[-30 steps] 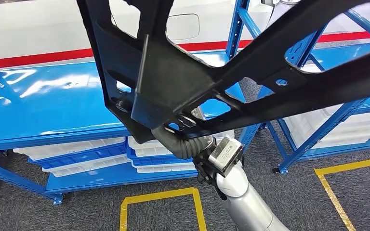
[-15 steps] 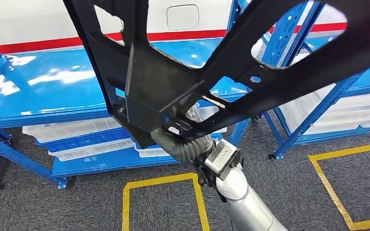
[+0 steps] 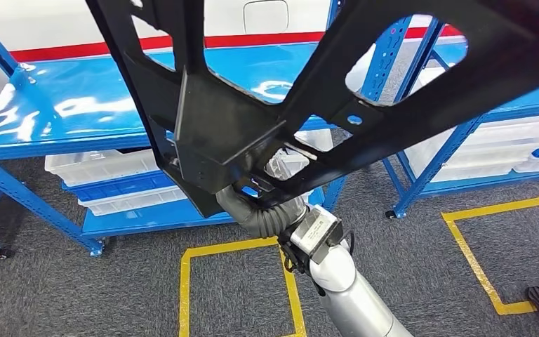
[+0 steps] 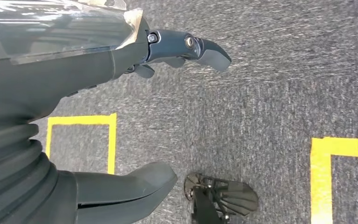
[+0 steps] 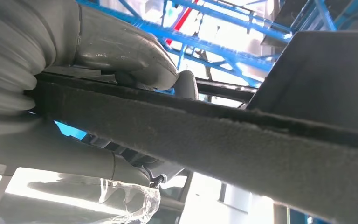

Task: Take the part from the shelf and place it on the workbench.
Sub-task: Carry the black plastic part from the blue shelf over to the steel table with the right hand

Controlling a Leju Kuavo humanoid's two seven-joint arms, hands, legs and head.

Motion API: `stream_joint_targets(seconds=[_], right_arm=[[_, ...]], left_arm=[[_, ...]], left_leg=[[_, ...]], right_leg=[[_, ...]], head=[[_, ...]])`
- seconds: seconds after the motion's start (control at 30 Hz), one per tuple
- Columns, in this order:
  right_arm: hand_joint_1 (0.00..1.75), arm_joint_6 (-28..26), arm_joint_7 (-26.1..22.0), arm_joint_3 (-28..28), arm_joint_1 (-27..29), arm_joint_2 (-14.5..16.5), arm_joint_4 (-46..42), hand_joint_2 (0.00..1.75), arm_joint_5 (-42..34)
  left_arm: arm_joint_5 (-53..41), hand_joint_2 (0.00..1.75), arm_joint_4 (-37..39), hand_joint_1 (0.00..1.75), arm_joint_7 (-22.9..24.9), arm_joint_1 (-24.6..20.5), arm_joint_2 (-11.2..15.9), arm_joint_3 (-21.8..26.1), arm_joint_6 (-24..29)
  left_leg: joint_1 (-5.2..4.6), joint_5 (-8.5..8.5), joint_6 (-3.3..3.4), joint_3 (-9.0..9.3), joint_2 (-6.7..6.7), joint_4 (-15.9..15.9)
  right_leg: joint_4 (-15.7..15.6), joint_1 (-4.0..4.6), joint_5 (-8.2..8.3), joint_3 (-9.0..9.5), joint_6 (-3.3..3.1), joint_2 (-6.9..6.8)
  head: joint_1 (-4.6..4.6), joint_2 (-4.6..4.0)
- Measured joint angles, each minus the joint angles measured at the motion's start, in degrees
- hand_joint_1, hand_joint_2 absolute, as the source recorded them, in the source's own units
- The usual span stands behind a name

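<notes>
A large black frame-like part (image 3: 231, 133) with open cut-outs hangs close in front of the head view and hides much of it. My right hand (image 3: 263, 210) reaches up under the part's lower corner and grips it there. In the right wrist view the thumb (image 5: 126, 51) lies along one side of the part's felt-edged bar (image 5: 214, 140), with the rest of the hand on the other side. My left hand (image 4: 121, 65) hangs over grey carpet, fingers (image 4: 200, 46) and thumb (image 4: 130, 184) apart, holding nothing.
A blue shelf rack (image 3: 63, 119) stands behind the part, with white bins (image 3: 105, 168) on its lower levels. A second blue rack (image 3: 463, 140) stands at the right. Yellow tape squares (image 3: 186, 281) (image 3: 481, 260) mark the grey carpet.
The whole picture has shifted: the racks sit a little farther off and more carpet shows, so the camera has moved. The part stays in my right hand.
</notes>
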Motion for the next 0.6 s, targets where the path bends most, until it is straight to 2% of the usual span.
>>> stream_joint_targets(seconds=[0.07, 0.1, 0.13, 0.17, 0.2, 0.23, 0.27, 0.3, 0.33, 0.37, 0.4, 0.47, 0.5, 0.53, 0.6], right_arm=[[1.75, 0.2, 0.0, 0.0, 0.0, 0.1, 0.2, 1.75, 0.2], [1.75, 0.3, 0.0, -0.1, 0.0, 0.1, 0.3, 1.75, 0.3], [1.75, 0.3, 0.0, -0.2, 0.1, 0.1, 0.5, 1.75, 0.4], [1.75, 0.3, 0.0, -0.3, 0.1, 0.1, 0.6, 1.75, 0.4], [1.75, 0.3, -0.1, -0.4, 0.1, 0.0, 0.7, 1.75, 0.5], [1.75, 0.3, -0.1, -0.5, 0.2, 0.0, 0.8, 1.75, 0.6], [1.75, 0.3, -0.1, -0.6, 0.2, 0.0, 0.9, 1.75, 0.6], [1.75, 0.4, -0.2, -0.7, 0.2, 0.0, 1.0, 1.75, 0.7], [1.75, 0.4, -0.2, -0.7, 0.3, 0.0, 1.2, 1.75, 0.8], [1.75, 0.4, -0.3, -0.8, 0.3, 0.0, 1.2, 1.75, 0.9], [1.75, 0.5, -0.3, -0.8, 0.3, 0.1, 1.3, 1.75, 0.9], [1.75, 0.5, -0.4, -0.9, 0.3, 0.1, 1.3, 1.75, 0.9], [1.75, 0.5, -0.5, -0.9, 0.2, 0.1, 1.4, 1.75, 0.9], [1.75, 0.5, -0.5, -0.9, 0.3, 0.1, 1.4, 1.75, 0.9], [1.75, 0.5, -0.6, -1.0, 0.2, 0.3, 1.5, 1.75, 0.9]], left_arm=[[0.0, 1.75, 0.0, 0.0, 0.0, 0.0, 0.0, 0.0, 0.0], [0.0, 1.75, 0.0, 0.0, 0.0, 0.0, 0.0, 0.0, 0.0], [0.0, 1.75, 0.0, 0.0, 0.0, 0.0, 0.0, 0.0, 0.0], [-0.1, 1.75, 0.0, 0.0, 0.0, 0.0, 0.0, 0.0, 0.0], [-0.1, 1.75, 0.0, 0.0, -0.1, -0.1, 0.1, 0.0, 0.0], [-0.3, 1.75, 0.0, 0.0, -0.1, -0.1, 0.1, 0.0, 0.0], [-0.4, 1.75, -0.1, 0.0, -0.2, -0.1, 0.2, 0.0, 0.0], [-0.5, 1.75, -0.1, 0.0, -0.2, -0.1, 0.2, 0.0, 0.0], [-0.6, 1.75, -0.1, 0.0, -0.3, -0.1, 0.2, 0.0, 0.0], [-0.6, 1.75, -0.1, 0.0, -0.3, -0.1, 0.2, -0.1, 0.0], [-0.6, 1.75, -0.1, 0.0, -0.3, -0.1, 0.1, -0.1, 0.0], [-0.6, 1.75, -0.1, 0.0, -0.3, -0.3, 0.0, -0.1, 0.0], [-0.6, 1.75, -0.1, 0.0, -0.3, -0.3, 0.0, -0.1, 0.0], [-0.6, 1.75, -0.1, 0.0, -0.3, -0.3, 0.0, -0.1, 0.0], [-0.6, 1.75, -0.1, 0.0, -0.3, -0.1, 0.1, -0.1, 0.0]], left_leg=[[-0.41, 0.59, 1.45, -0.79, 0.23, -0.4], [-0.55, 1.24, 2.25, -1.46, 0.38, -0.5], [-0.61, 2.01, 3.06, -2.24, 0.56, -0.6], [-0.64, 2.72, 3.66, -3.08, 0.68, -0.7], [-0.83, 3.37, 4.02, -3.96, 0.66, -0.7], [-0.98, 4.03, 4.22, -4.87, 0.59, -0.7], [-1.15, 4.63, 4.27, -5.76, 0.46, -0.7], [-1.32, 5.31, 4.29, -6.61, 0.28, -0.7], [-1.47, 5.98, 4.24, -7.42, 0.01, -0.7], [-1.59, 6.59, 4.15, -8.11, -0.32, -0.7], [-1.63, 7.18, 4.03, -8.69, -0.7, -0.6], [-1.85, 8.31, 3.66, -9.56, -1.55, -0.6], [-1.87, 8.87, 3.41, -9.83, -1.98, -0.6], [-1.9, 9.41, 3.1, -10.02, -2.45, -0.8], [-1.78, 9.7, 2.45, -10.46, -2.93, -0.8]], right_leg=[[-0.1, -0.06, 0.88, -0.62, 1.11, -0.01], [0.4, -0.12, 0.38, -1.23, 1.28, 0.02], [1.7, -0.13, -1.1, -2.07, 1.1, 0.05], [4.2, -0.11, -3.43, -3.08, 0.65, 0.07], [7.5, -0.07, -6.12, -4.14, 0.15, 0.12], [11.5, -0.01, -8.23, -5.04, -0.06, 0.13], [15.0, 0.08, -9.25, -5.56, 0.05, 0.16], [17.1, 0.19, -9.12, -5.49, 0.43, 0.19], [17.4, 0.32, -8.09, -4.53, 0.84, 0.28], [15.4, 0.45, -6.75, -2.59, 1.04, 0.53], [11.8, 0.61, -5.86, 0.23, 0.87, 1.25], [2.8, 0.94, -6.4, 6.34, -0.16, 2.76], [-0.2, 1.08, -7.12, 8.12, -0.6, 3.21], [-1.8, 1.24, -7.58, 8.92, -0.9, 3.08], [-2.3, 0.74, -7.14, 8.74, -1.45, 2.16]], head=[[0.09, 0.0], [0.11, 0.0], [0.18, 0.0], [0.25, 0.0], [0.28, 0.0], [0.32, 0.0], [0.33, 0.0], [0.33, 0.0], [0.33, 0.0], [0.33, 0.0], [0.32, 0.0], [0.27, 0.0], [0.24, 0.01], [0.21, 0.01], [0.17, 0.01]])
